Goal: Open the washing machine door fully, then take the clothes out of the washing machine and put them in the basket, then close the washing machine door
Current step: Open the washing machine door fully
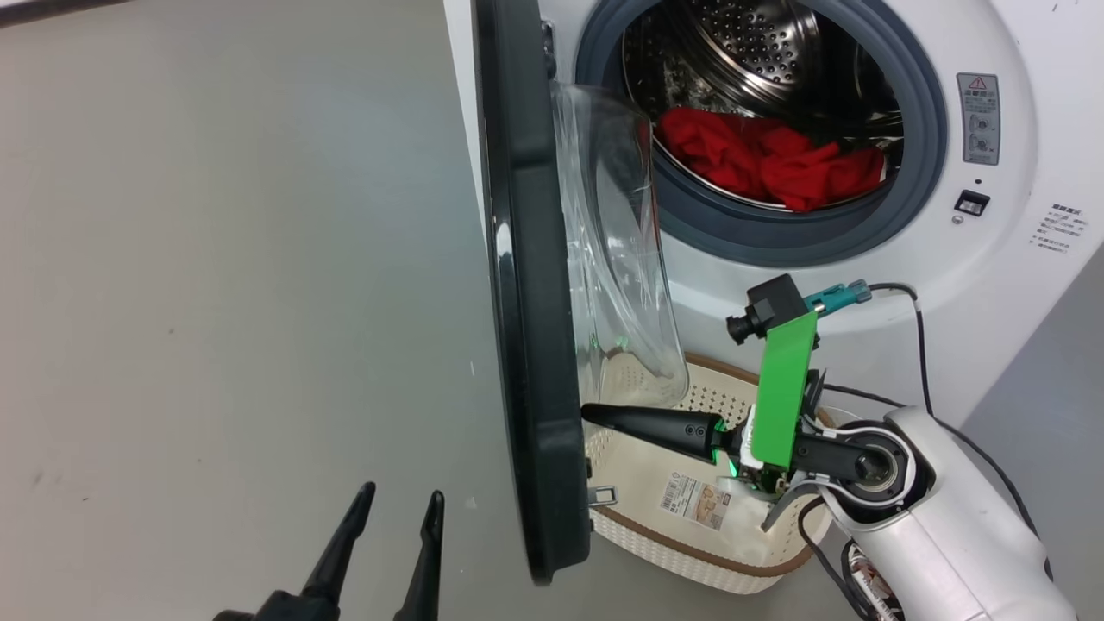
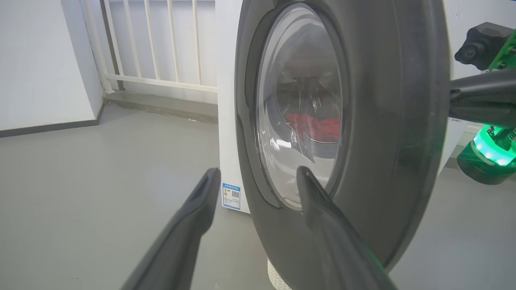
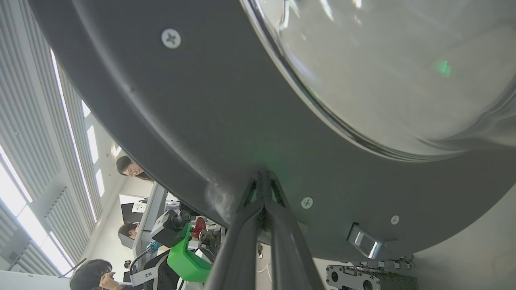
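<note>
1. The washing machine door [image 1: 526,302] stands swung out from the washing machine [image 1: 992,285]. It is edge-on to the head view, its black rim running from the top of the picture down toward the floor.
2. The door's clear bowl window [image 1: 621,259] bulges toward the machine's mouth.
3. The red clothes [image 1: 768,164] lie in a heap at the bottom of the perforated steel drum [image 1: 742,43], inside the grey rubber ring.
4. The cream basket [image 1: 690,539] sits on the grey floor just in front of the machine, below the mouth. Its left end is hidden behind the door, and a paper label [image 1: 694,500] lies on its bottom.
5. The right gripper [image 1: 591,412] reaches across the basket with its two fingers pressed together and nothing between them. In the right wrist view the joined tips meet the dark inner face of the door near its lower rim, beside a screw [image 3: 306,202] and not far from the metal latch [image 3: 365,243].
6. The left gripper [image 1: 403,493] is on the outer side of the door, low and near it. Its fingers are spread wide and hold nothing. In the left wrist view they point at the door's outer face, through which the red fabric shows.
</note>
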Controlling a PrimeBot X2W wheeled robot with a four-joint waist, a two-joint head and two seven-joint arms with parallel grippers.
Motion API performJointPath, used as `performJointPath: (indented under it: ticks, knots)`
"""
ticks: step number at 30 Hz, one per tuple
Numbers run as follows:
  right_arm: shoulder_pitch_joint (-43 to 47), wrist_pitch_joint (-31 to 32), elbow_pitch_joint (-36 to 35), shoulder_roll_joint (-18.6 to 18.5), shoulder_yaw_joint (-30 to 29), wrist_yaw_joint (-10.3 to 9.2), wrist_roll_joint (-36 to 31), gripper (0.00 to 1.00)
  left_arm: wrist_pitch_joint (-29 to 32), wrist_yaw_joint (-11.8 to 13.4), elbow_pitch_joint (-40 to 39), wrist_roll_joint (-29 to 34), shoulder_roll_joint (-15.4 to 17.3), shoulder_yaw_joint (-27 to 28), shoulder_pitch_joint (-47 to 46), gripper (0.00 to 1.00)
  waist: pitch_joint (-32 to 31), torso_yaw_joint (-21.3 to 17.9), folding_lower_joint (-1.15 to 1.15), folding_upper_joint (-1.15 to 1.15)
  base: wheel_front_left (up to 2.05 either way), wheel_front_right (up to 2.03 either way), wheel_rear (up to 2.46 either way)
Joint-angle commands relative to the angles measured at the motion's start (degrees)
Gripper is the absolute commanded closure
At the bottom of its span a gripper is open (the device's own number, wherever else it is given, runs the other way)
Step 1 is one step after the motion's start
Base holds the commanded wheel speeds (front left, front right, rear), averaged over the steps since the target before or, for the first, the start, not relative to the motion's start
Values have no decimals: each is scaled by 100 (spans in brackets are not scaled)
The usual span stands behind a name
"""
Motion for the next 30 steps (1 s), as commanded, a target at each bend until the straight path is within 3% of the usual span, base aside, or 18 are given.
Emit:
performJointPath:
  ticks: [1, 18, 19, 21, 22, 23, 30]
  knots:
    - [15, 7, -198, 160, 105, 37, -51, 100, -52, -4, -112, 52, 27, 225, -31, 0, -9, 23, 0, 0, 0, 0, 0]
    - [84, 4, -222, 215, 101, 37, -93, 97, -52, -1, -83, 66, 27, 312, -47, 0, -56, -12, 0, 0, 0, 0, 0]
    - [86, -17, -222, 215, 97, 37, -113, 79, -52, 2, -84, 65, 27, 317, -46, 0, -55, -23, 0, 0, 0, 0, 0]
    - [90, -59, -232, 209, 96, 37, -159, 60, -52, 9, -92, 60, 27, 332, -47, 0, -49, -50, 0, 0, 0, 0, 0]
    - [97, -82, -245, 204, 89, 37, -173, 42, -52, 11, -95, 58, 27, 342, -49, 0, -44, -64, 0, 0, 0, 0, 0]
    - [108, -125, -253, 199, 69, 37, -187, 0, -52, 12, -96, 54, 27, 354, -53, 0, -41, -81, 0, 0, 0, 0, 0]
    - [270, -381, -241, 117, -4, 37, -282, 0, -52, 36, -93, 27, 27, 471, -86, 0, -48, -232, 0, 0, 0, 0, 0]
